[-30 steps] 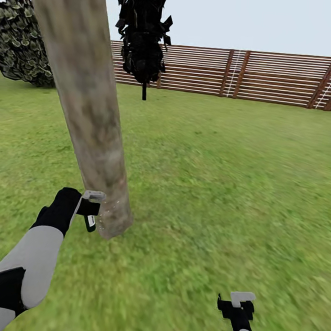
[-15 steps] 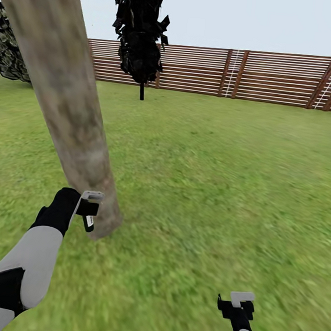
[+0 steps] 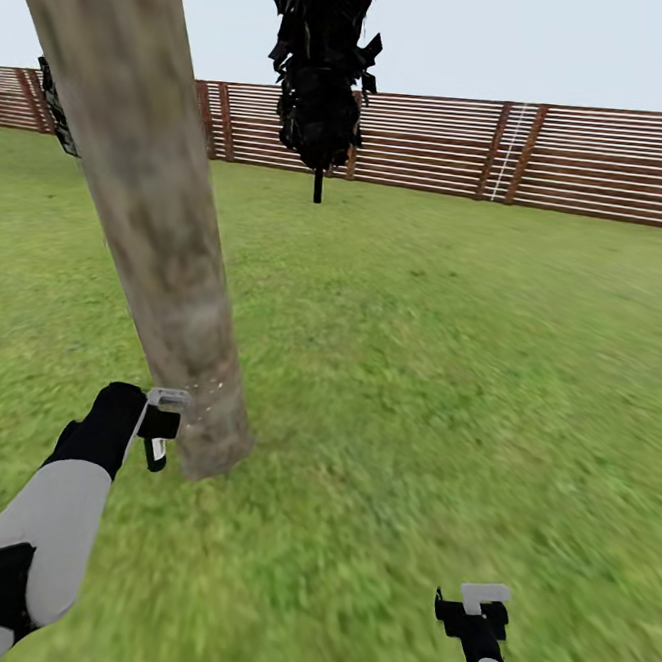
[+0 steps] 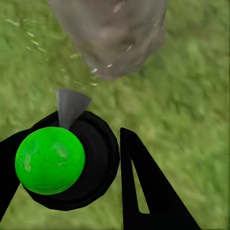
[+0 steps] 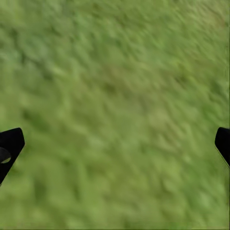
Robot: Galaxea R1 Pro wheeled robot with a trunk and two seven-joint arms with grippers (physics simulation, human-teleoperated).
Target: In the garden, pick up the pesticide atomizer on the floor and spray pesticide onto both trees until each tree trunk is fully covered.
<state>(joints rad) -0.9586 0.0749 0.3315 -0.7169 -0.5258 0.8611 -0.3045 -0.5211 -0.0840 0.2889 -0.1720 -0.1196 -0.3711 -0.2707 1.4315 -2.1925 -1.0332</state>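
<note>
From your head camera, the thick mottled grey-brown tree trunk (image 3: 150, 215) leans up through the left of the scene, its base meeting the green grass lawn (image 3: 447, 381) just right of your left gripper (image 3: 165, 427). That gripper is closed on the pesticide atomizer (image 3: 156, 446), a small black bottle with a pale label, held upright close beside the foot of the trunk. A few fine white pesticide specks (image 3: 221, 387) dot the bark low down, near the gripper. Farther off stands a small tree with a dark ragged crown on a thin stem (image 3: 324, 69), and behind it the brown horizontal-slat wooden fence (image 3: 547, 154) runs across the far edge of the lawn. Your right gripper (image 3: 475, 610) hangs low at the near right over bare grass, well apart from the trunk. From your left wrist camera, the atomizer's round bright green cap (image 4: 50, 160) sits on a black body with a grey cone nozzle (image 4: 70, 105) aimed at the trunk base (image 4: 112, 36); white specks (image 4: 93, 71) float between them, and one black finger (image 4: 146, 191) lies alongside the bottle. From your right wrist camera, the fingertips (image 5: 9, 146) sit far apart at the edges, so that gripper is spread wide and empty over blurred grass (image 5: 120, 110).
</note>
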